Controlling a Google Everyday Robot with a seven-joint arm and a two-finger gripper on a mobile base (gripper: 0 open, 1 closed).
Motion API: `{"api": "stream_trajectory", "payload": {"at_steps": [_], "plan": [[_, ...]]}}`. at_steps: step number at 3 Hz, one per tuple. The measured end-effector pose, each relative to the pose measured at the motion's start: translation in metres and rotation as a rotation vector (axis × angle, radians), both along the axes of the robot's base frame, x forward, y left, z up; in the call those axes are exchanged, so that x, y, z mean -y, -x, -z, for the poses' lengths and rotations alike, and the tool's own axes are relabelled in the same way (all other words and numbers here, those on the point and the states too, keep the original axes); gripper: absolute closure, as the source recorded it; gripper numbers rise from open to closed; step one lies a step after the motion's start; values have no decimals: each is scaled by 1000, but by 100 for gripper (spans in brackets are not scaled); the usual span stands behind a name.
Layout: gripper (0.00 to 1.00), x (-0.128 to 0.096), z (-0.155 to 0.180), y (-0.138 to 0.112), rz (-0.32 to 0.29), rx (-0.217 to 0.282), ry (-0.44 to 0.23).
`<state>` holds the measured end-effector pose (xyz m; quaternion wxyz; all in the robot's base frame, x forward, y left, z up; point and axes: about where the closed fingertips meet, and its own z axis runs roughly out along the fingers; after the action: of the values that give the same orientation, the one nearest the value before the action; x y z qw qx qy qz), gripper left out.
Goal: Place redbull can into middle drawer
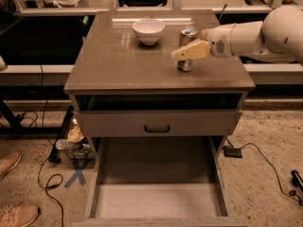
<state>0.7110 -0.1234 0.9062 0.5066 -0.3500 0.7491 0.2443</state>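
The redbull can [185, 65] stands upright on the cabinet top [123, 60], right of centre. My gripper [185, 52] reaches in from the right at the can's mid-height and covers its middle, so only the can's top and base show. The white arm [255, 34] stretches off to the right. The middle drawer [156, 200] is pulled out wide at the bottom of the cabinet, and its pale floor is bare.
A white bowl [148, 30] sits on the cabinet top left of the can. A shut drawer front with a black handle [157, 128] lies above the open drawer. Cables, bottles [71, 141] and shoes [14, 212] lie on the floor at the left.
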Motion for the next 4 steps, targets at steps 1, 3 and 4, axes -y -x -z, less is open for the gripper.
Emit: {"api": "stream_trajectory", "payload": {"at_steps": [1, 3, 4], "plan": [[22, -11, 4, -8, -9, -6, -44], [69, -24, 4, -12, -35, -10, -89], [99, 0, -12, 29, -64, 8, -74]]}}
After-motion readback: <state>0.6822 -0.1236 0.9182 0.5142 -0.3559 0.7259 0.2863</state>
